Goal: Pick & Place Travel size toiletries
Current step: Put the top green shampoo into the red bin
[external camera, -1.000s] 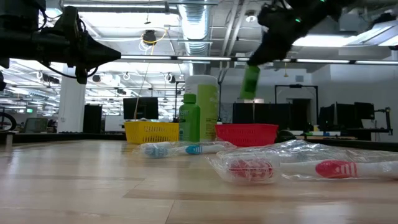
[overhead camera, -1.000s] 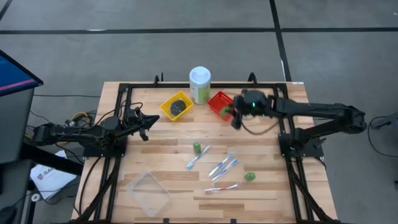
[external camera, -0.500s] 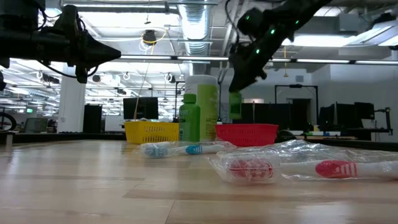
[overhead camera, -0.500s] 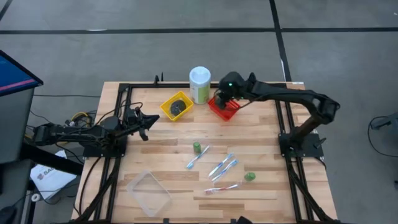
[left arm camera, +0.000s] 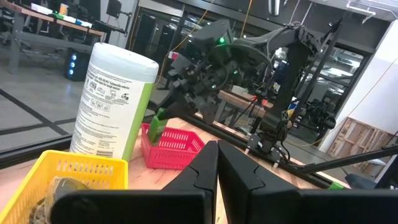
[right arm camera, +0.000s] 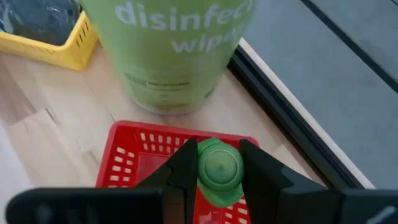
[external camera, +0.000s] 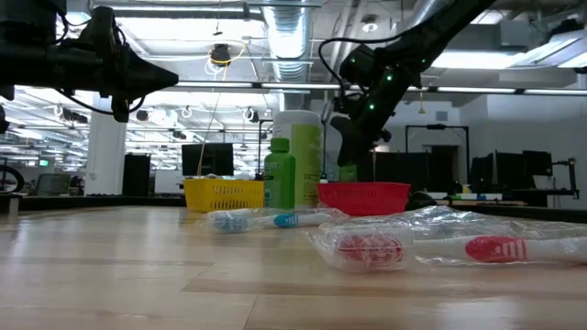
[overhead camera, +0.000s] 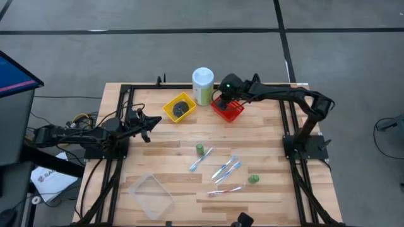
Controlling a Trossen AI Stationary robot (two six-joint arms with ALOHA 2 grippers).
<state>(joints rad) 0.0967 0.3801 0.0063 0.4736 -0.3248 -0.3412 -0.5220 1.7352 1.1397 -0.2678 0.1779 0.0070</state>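
The right gripper (right arm camera: pixel 219 167) clamped a green bottle (right arm camera: pixel 219 169) directly above the red basket (right arm camera: pixel 134 155), not yet released, while two more bottles and four toothbrushes (overhead camera: pixel 221 170) lay well in front of it, unsorted.

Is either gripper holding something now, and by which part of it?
The right gripper holds a small green bottle at its cap end, over the red basket. The left gripper holds nothing.

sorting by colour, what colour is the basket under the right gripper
Red basket, clearest in the right wrist view.
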